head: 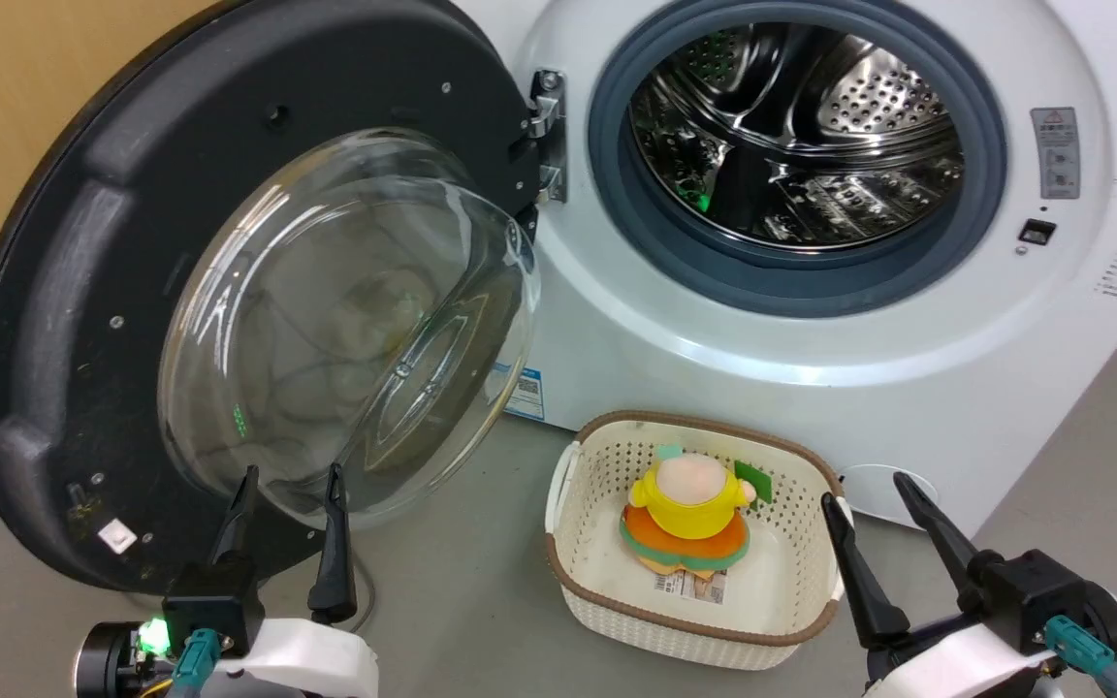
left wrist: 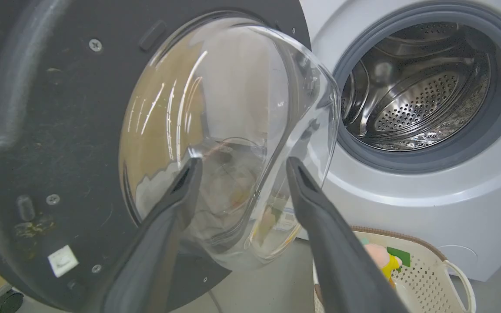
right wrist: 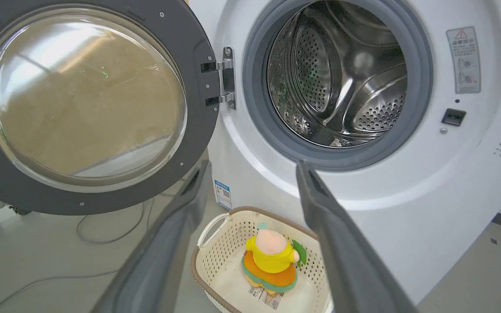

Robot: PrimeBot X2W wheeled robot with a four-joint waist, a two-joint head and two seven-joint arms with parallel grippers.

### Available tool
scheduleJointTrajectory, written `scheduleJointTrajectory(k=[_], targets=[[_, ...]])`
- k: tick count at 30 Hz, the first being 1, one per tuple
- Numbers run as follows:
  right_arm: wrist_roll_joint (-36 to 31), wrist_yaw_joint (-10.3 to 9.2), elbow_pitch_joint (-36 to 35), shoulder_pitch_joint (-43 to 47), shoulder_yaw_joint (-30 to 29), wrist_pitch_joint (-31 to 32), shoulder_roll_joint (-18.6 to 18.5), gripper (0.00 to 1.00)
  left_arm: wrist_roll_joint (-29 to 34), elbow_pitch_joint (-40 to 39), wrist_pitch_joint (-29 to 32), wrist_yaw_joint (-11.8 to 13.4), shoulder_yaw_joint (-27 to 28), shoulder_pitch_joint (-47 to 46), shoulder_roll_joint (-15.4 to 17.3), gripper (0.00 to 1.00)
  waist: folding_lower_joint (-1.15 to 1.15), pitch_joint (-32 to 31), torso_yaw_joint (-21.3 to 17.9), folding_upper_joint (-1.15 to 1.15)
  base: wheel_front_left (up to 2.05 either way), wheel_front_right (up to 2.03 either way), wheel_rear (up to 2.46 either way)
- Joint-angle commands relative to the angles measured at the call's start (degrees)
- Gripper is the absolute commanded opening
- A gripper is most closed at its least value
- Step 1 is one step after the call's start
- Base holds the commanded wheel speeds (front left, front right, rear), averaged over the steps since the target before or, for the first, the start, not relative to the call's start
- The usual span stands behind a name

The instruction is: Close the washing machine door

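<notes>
Black matte rim, clear glass bowl: the washing machine door stands swung wide open to the left of the washing machine, inner face turned toward the robot and the bowl bulging out at it. The metal hinge sits on the door's right edge, against the left side of the drum opening; hinge axis vertical, so the free edge is the far left one. Left gripper: jaws spread wide, nothing held, fingers pointing up at the lower part of the bowl. Their tips overlap the glass in the head view, but whether they touch it cannot be told. Right gripper: also spread wide and empty, just right of the cream basket, fingertips by its far right corner; the basket sits on the floor before the machine with a yellow soft toy in it; this gripper is well apart from the door. Judgement: the left arm is clearly the nearer one, but it faces the inner side. Closing means swinging the free edge toward the robot and round to the right, so the push would have to come from behind or at that left rim, not on the glass.
</notes>
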Motion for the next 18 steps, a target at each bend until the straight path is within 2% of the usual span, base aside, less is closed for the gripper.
scheduleJointTrajectory(k=[1,18], targets=[[0.57,0.02,0.41,-0.89,0.47,-0.58,-0.49,1.00,-0.23,-0.47,-0.60,0.48,0.19,0.92,0.07,1.00,0.00,0.12,0.55,0.00,0.00,0.00,0.00],[2.81,0.03,2.10,-3.00,3.36,-2.61,-1.92,1.00,-0.90,-2.35,-2.63,2.26,0.33,2.41,-0.02,1.00,0.00,0.58,4.89,0.00,0.00,0.00,0.00]])
